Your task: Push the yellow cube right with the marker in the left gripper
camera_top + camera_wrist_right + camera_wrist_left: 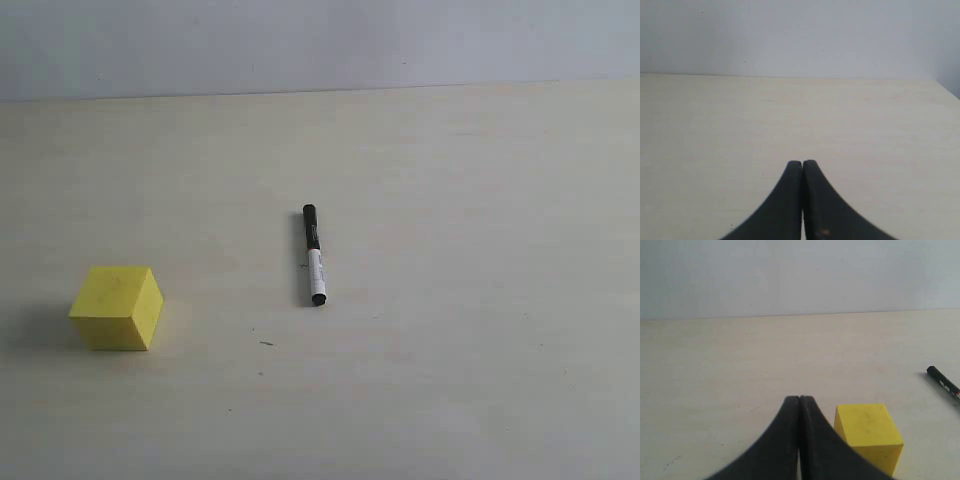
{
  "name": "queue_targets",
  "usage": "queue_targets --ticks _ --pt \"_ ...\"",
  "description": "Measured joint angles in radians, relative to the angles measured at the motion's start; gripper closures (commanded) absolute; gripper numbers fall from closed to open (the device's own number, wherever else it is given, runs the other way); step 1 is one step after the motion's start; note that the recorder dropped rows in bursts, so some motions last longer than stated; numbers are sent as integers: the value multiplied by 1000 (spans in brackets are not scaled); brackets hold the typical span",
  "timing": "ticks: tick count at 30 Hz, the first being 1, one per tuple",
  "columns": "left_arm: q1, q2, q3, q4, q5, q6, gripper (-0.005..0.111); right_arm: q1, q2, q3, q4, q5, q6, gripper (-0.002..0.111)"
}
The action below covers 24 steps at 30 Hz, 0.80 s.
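Observation:
The yellow cube [117, 306] rests on the pale table at the left of the exterior view. The marker [314, 255] lies flat near the middle of the table, black cap toward the back wall, well to the right of the cube and apart from it. Neither arm shows in the exterior view. In the left wrist view my left gripper [799, 399] is shut with nothing between its fingers; the yellow cube [868, 436] sits just beside them and the marker's capped end [942, 380] shows at the frame edge. My right gripper [802, 163] is shut over bare table.
The light wooden table [460, 380] meets a plain grey-white wall [320, 40] at the back. In the right wrist view the table's far corner edge [945, 87] shows.

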Motion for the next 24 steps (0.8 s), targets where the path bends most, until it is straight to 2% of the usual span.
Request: queue_targets --ticks 13,16,24 --pt "0 0 0 0 -5 0 107 0 0 0 0 0 0 108" --pt "0 2 3 -18 -80 -12 107 0 0 0 0 0 0 108" --pt "0 2 3 -276 -360 -260 107 0 0 0 0 0 0 108"
